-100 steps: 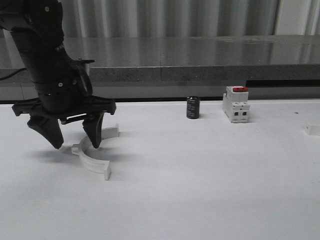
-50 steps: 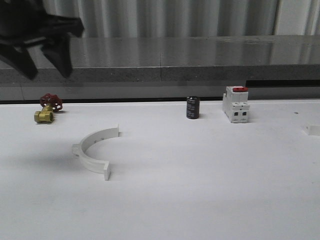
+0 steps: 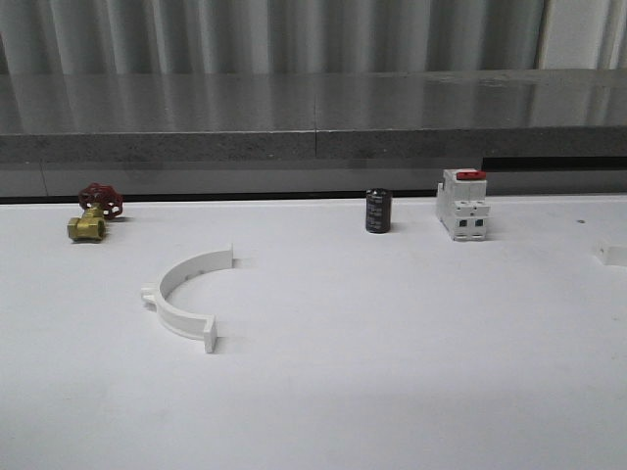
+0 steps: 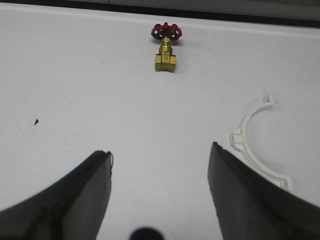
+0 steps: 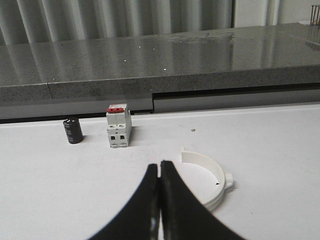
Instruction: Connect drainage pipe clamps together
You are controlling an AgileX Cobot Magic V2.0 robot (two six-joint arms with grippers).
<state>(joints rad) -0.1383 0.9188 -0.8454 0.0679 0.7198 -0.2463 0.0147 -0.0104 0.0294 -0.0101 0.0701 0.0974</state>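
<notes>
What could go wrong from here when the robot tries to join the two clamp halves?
1. The two halves lie far apart: one clamp half sits on the table's left, the other clamp half lies near the right gripper. Bringing them together needs a long carry, so a slip is possible.
2. The right gripper is shut; it must open before grasping.
3. The thin halves lie flat on the table, so the fingers may push them instead.
</notes>
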